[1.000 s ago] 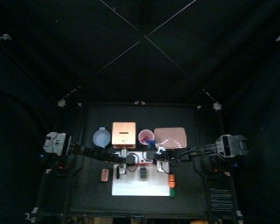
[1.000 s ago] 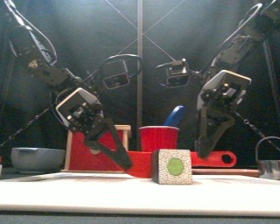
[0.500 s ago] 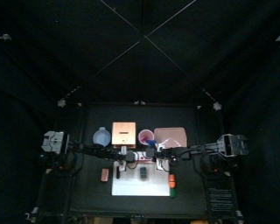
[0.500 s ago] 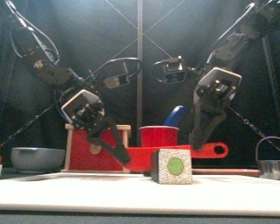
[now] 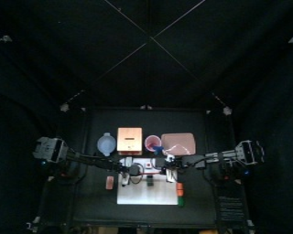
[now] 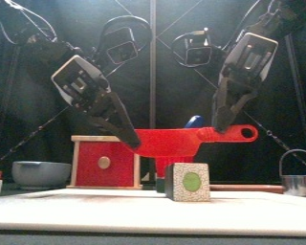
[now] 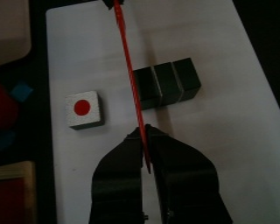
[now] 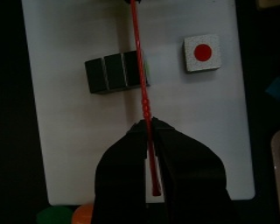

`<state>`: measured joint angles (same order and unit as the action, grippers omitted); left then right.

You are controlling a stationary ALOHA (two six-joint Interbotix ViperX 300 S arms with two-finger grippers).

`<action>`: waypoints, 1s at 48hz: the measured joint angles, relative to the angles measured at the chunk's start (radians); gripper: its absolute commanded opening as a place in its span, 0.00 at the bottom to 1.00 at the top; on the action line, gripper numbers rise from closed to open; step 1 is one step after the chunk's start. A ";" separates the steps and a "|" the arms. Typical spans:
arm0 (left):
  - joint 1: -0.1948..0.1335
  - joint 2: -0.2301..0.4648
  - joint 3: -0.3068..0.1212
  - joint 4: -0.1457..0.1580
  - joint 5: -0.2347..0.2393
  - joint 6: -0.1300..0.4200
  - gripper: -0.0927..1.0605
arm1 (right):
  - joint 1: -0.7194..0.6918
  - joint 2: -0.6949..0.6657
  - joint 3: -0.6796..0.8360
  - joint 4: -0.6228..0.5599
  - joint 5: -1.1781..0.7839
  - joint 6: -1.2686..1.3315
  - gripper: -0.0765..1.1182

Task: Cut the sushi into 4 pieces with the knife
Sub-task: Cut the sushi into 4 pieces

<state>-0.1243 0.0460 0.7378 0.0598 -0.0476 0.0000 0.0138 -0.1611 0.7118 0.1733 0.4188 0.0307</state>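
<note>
We see both arms slanting down and inward from their sides over the white cutting board (image 7: 219, 131). The left gripper (image 6: 133, 144) pinches the blade end of the red toy knife (image 6: 182, 144), and the right gripper (image 6: 225, 128) is clamped on its handle end. The knife hangs level, clear above the board. The sushi roll (image 7: 168, 83), three dark blocks together, lies on the board below, and the blade lines up with one of its ends. A white, red-centred piece (image 7: 81, 108) sits apart from the roll.
</note>
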 measured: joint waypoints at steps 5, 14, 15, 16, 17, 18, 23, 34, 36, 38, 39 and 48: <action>0.000 0.015 -0.003 -0.005 -0.002 0.000 0.43 | 0.000 0.008 0.009 -0.002 -0.018 -0.002 0.34; -0.003 0.038 -0.015 -0.008 -0.002 0.000 0.43 | 0.006 0.021 0.018 0.008 -0.020 -0.002 0.34; -0.003 0.038 -0.017 -0.008 -0.003 0.000 0.43 | 0.006 0.021 0.018 0.009 -0.020 0.000 0.34; -0.003 0.041 -0.017 -0.008 -0.002 0.000 0.43 | 0.006 0.023 0.018 0.011 -0.020 0.000 0.34; -0.003 0.043 -0.018 -0.008 -0.003 -0.002 0.43 | 0.008 0.023 0.020 0.012 -0.020 -0.002 0.34; -0.003 0.044 -0.018 -0.008 -0.003 0.000 0.43 | 0.008 0.023 0.020 0.014 -0.020 -0.002 0.34; -0.003 0.049 -0.020 -0.009 -0.003 -0.002 0.43 | 0.009 0.023 0.020 0.014 -0.020 -0.002 0.34; -0.012 0.049 -0.026 -0.023 -0.002 -0.002 0.43 | 0.015 0.025 0.020 0.015 -0.020 0.000 0.34; -0.014 0.051 -0.026 -0.026 0.000 -0.002 0.43 | 0.017 0.025 0.021 0.015 -0.020 0.000 0.34; -0.014 0.049 -0.028 -0.028 0.000 -0.002 0.43 | 0.017 0.025 0.020 0.015 -0.020 0.000 0.34; -0.015 0.049 -0.028 -0.028 0.000 -0.002 0.43 | 0.017 0.025 0.020 0.015 -0.020 0.000 0.34; -0.018 0.048 -0.034 -0.029 0.005 -0.002 0.43 | 0.020 0.023 0.018 0.015 -0.020 -0.002 0.34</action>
<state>-0.1427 0.0936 0.7041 0.0307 -0.0430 -0.0015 0.0337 -0.1381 0.7302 0.1887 0.3988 0.0291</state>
